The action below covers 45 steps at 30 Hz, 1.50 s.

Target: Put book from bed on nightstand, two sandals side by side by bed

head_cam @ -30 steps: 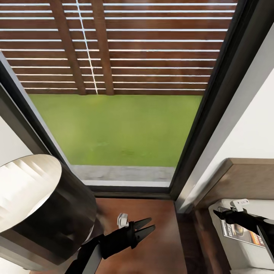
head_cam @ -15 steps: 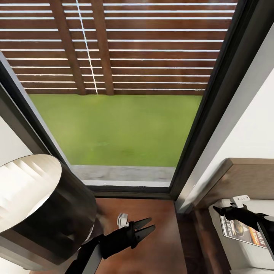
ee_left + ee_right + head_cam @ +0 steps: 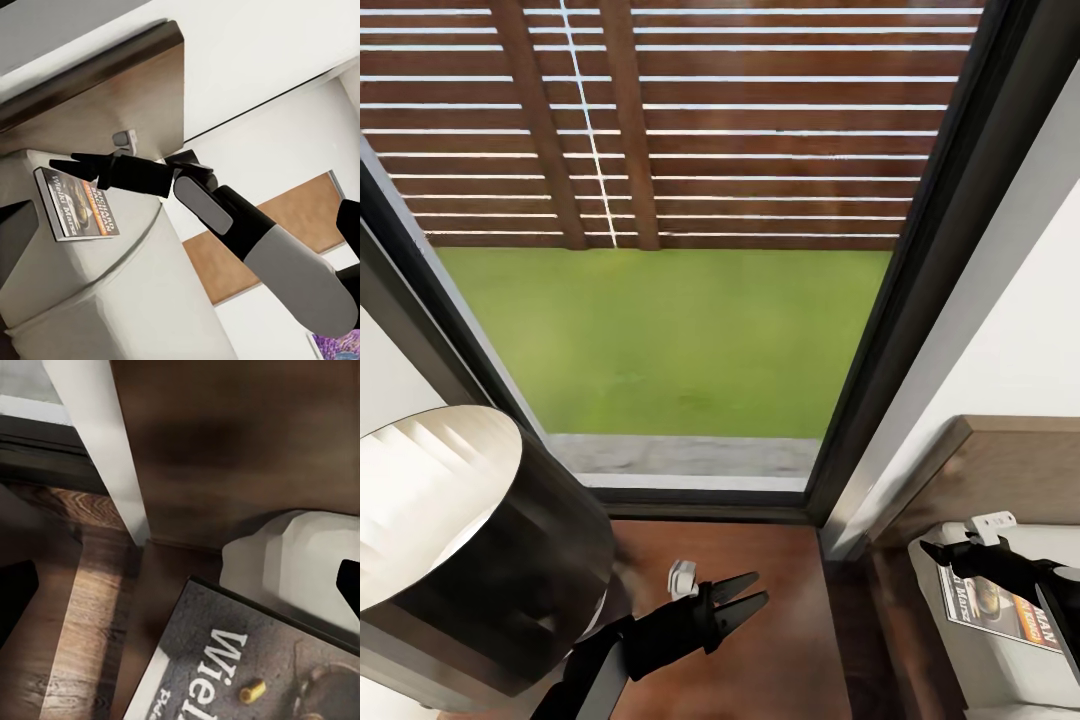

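Right hand [image 3: 932, 552] has crept forward over the last second and now hovers over the thin dark paperback with the orange band [image 3: 1000, 607], fingers spread, gripping nothing. Book's still lying on the pale-grey mattress of the bed [image 3: 1010, 670] by the headboard, so I reckon the grab comes next. Left hand [image 3: 752, 592] idles open over the reddish-brown nightstand surface [image 3: 780, 560].

Head view faces window [image 3: 660, 330]; right wrist close over book [image 3: 247, 667], probably tilted; left wrist shares book.
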{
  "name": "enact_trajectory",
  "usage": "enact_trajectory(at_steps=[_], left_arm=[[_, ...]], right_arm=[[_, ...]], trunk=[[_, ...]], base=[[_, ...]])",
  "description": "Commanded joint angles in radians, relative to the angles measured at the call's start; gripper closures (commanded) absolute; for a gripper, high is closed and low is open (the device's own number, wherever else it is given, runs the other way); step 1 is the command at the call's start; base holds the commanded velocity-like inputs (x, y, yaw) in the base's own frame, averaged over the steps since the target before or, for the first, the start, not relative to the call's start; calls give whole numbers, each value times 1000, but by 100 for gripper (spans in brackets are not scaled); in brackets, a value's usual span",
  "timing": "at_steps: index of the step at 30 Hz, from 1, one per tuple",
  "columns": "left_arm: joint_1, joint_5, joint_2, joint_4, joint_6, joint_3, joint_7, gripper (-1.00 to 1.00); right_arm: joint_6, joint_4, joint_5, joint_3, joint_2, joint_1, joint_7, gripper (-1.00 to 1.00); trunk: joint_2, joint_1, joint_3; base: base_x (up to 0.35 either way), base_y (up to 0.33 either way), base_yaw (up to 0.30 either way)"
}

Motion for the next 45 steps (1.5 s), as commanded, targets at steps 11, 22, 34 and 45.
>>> enact_trajectory(at_steps=[11,22,34,45], left_arm=[[0,7,0,0,10,-1,-1,-100],[0,7,0,0,10,-1,-1,-100],[0,7,0,0,10,-1,-1,-100],[0,8,0,0,10,-1,-1,-100]], right_arm=[[3,4,9,-2,0,-1,5,-100],[-1,5,89,-3,0,-1,6,-100],[-3,-1,91,-3,0,-1,7,-100],[-4,0,92,-3,0,-1,6,-100]], trunk=[[-28,15,-13],[-42,23,-20],[-105,57,-48],[-105,57,-48]], base=[[0,0,0],[0,0,0],[0,0,0],[0,0,0]])
